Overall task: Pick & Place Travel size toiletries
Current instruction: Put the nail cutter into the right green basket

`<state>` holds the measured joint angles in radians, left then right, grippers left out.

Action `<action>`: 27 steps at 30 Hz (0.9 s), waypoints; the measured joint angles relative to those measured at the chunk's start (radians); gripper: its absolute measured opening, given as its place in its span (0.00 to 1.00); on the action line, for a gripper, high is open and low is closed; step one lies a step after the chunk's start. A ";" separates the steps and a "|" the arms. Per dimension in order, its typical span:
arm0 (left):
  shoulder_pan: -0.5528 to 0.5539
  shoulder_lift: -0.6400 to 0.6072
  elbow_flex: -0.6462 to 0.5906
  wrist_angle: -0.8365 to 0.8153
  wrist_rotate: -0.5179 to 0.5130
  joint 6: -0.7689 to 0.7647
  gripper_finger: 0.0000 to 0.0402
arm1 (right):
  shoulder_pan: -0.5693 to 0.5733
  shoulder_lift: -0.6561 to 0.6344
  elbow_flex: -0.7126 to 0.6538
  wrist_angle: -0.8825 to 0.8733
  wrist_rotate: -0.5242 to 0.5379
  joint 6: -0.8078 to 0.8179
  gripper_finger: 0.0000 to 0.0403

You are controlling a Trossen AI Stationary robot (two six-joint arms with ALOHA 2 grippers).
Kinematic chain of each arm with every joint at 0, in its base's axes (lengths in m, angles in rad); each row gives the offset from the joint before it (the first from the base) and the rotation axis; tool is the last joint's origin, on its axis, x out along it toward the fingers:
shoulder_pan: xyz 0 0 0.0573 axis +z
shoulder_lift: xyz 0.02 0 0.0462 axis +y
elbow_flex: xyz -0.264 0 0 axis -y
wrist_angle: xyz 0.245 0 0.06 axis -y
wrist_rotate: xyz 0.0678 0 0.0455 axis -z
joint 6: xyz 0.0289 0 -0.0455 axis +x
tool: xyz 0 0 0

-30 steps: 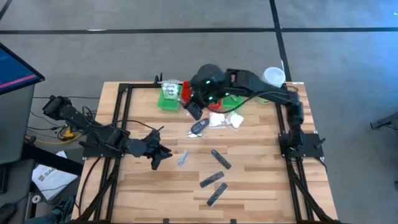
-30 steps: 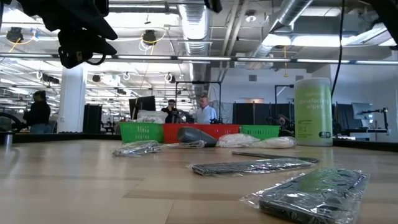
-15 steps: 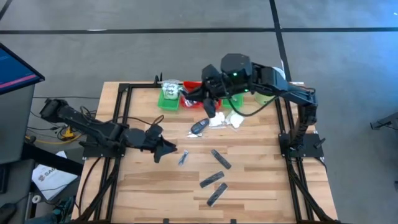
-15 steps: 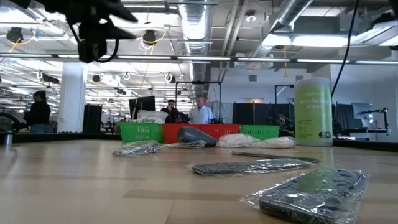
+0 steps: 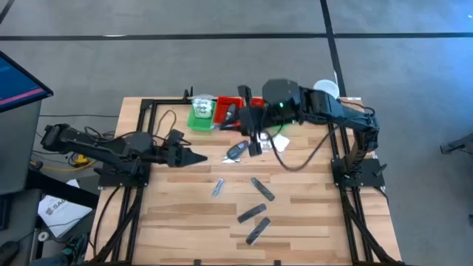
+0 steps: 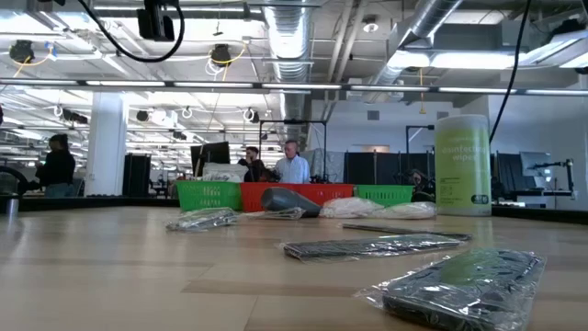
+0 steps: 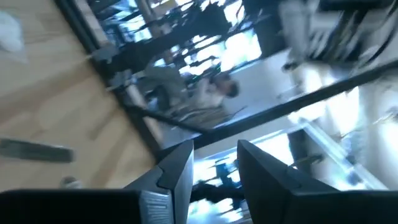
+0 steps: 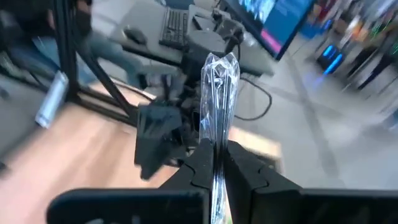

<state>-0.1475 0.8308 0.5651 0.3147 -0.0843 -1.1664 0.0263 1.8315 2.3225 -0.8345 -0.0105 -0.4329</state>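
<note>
High view, from nine o'clock: the left gripper point(image 5: 194, 157) hangs empty, fingers slightly parted, and the green rectangular plastic tray point(image 5: 200, 114) at twelve o'clock holds pale wrapped items beside the red rectangular plastic tray point(image 5: 222, 111). Nearer three o'clock, the right gripper point(image 5: 252, 142) pinches a flat pale item sealed in crinkly clear film point(image 8: 219, 93) above the table centre. It looks light and thin with slippery wrap, so I'd grip mid-length across its flat faces.

You see a pale striped wooden table point(image 5: 310, 222), green tray point(image 5: 199, 115) beside red tray point(image 5: 222, 111), dark grey bars point(image 5: 252, 213).
</note>
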 joint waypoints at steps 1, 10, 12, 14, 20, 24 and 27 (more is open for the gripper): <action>0.010 -0.008 0.000 0.026 0.013 -0.028 0.29 | 0.015 0.008 0.003 0.012 0.042 -0.063 0.03; 0.148 -0.011 0.000 0.236 0.341 -0.370 0.29 | 0.149 0.099 0.001 0.021 0.417 -0.581 0.04; 0.171 -0.010 0.000 0.252 0.406 -0.427 0.29 | 0.172 0.124 -0.002 0.017 0.486 -0.674 0.04; 0.192 -0.004 0.000 0.262 0.452 -0.467 0.29 | 0.188 0.154 0.000 0.068 0.551 -0.777 0.04; 0.255 0.012 -0.001 0.284 0.551 -0.500 0.29 | 0.230 0.189 -0.001 0.170 0.635 -1.005 0.04; 0.276 0.017 0.000 0.287 0.574 -0.498 0.29 | 0.231 0.187 0.001 0.206 0.635 -1.015 0.04; 0.300 0.016 0.000 0.295 0.600 -0.493 0.29 | 0.232 0.186 0.000 0.213 0.642 -1.015 0.04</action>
<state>0.1524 0.8468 0.5648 0.6095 0.5156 -1.6596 0.2582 2.0170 2.3230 -0.6218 0.6318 -1.4483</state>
